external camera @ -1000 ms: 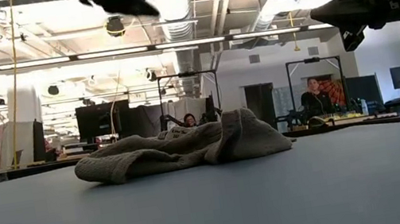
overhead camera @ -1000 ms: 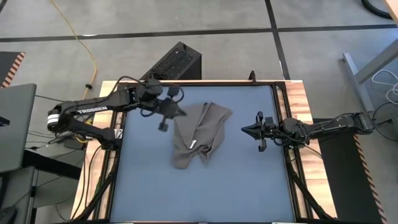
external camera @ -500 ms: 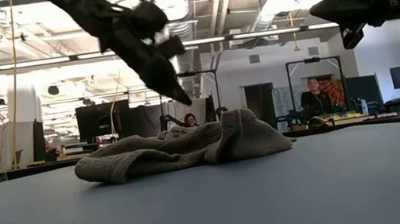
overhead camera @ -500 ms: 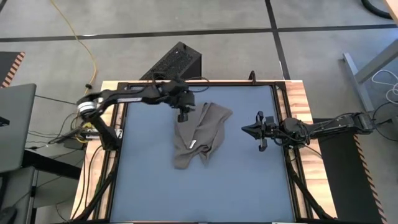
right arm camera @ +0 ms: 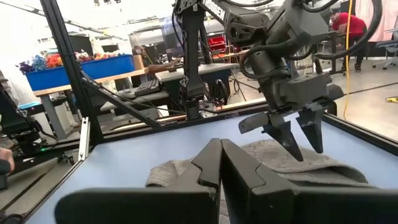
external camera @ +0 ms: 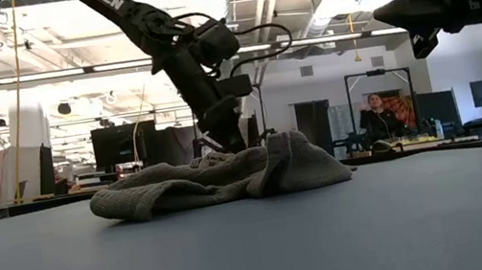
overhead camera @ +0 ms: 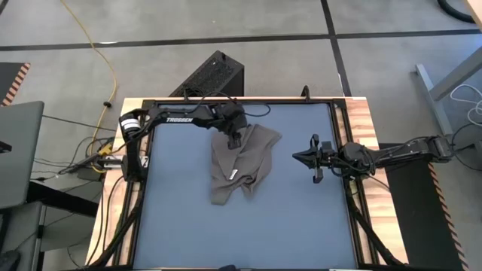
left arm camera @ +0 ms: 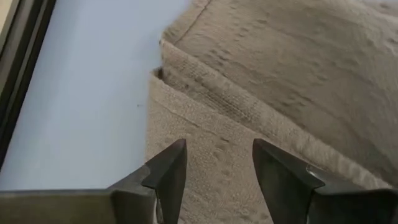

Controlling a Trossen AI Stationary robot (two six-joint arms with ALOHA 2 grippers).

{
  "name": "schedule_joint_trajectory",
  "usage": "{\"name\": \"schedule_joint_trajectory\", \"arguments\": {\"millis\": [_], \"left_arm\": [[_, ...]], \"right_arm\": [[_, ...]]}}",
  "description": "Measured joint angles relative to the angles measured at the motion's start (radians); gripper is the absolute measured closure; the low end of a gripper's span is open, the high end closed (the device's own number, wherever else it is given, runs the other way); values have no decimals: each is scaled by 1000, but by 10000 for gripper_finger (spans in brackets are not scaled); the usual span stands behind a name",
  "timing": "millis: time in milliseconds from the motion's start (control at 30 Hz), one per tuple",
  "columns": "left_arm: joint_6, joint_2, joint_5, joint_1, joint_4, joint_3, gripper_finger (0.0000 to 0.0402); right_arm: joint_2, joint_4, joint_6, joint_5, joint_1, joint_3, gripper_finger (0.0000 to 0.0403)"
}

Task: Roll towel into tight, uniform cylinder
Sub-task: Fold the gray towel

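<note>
The towel (overhead camera: 241, 162) lies crumpled and bunched on the counter (overhead camera: 301, 226), around its middle and a little toward the far edge. A small white tag (overhead camera: 233, 175) shows on top of it. In the low view it is a low, rumpled heap (external camera: 219, 179), not rolled.

The left gripper (overhead camera: 235, 138) is down at the towel's far left corner, pointing into the cloth. Its jaws stand apart, one on either side of a strip of towel near a folded hem, and they grip nothing; the left wrist view shows the fingers (left arm camera: 168, 177) just above the weave. The right wrist view shows the same gripper (right arm camera: 298, 134) poised over the towel's edge.

The right gripper (overhead camera: 305, 157) hangs above the counter near its right edge, well apart from the towel, jaws closed on nothing.
</note>
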Motion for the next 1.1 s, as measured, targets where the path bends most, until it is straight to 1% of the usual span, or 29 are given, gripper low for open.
{"name": "schedule_joint_trajectory", "arguments": {"millis": [167,267,333,433,500,700,800,967,1100], "left_arm": [[-148,2,-49,-1,37,0,226],[-192,6,-55,-10,67,1,226],[-203,6,-73,-24,88,1,226],[-210,6,-169,-44,111,1,226],[-210,6,-209,-50,116,1,226],[-250,23,-240,-51,133,1,226],[-268,52,-250,-49,162,3,226],[-273,89,-266,-45,161,0,226],[-272,87,-330,-45,170,1,226]], "right_arm": [[0,-16,0,1,0,0,367],[0,-15,0,2,0,0,367],[0,-14,1,2,0,0,367],[0,-13,1,2,0,0,367],[0,-12,2,3,0,0,367],[0,-9,9,3,0,0,367],[0,-2,12,2,0,0,367],[0,-3,33,1,0,0,367],[0,-7,35,2,0,0,367]]}}
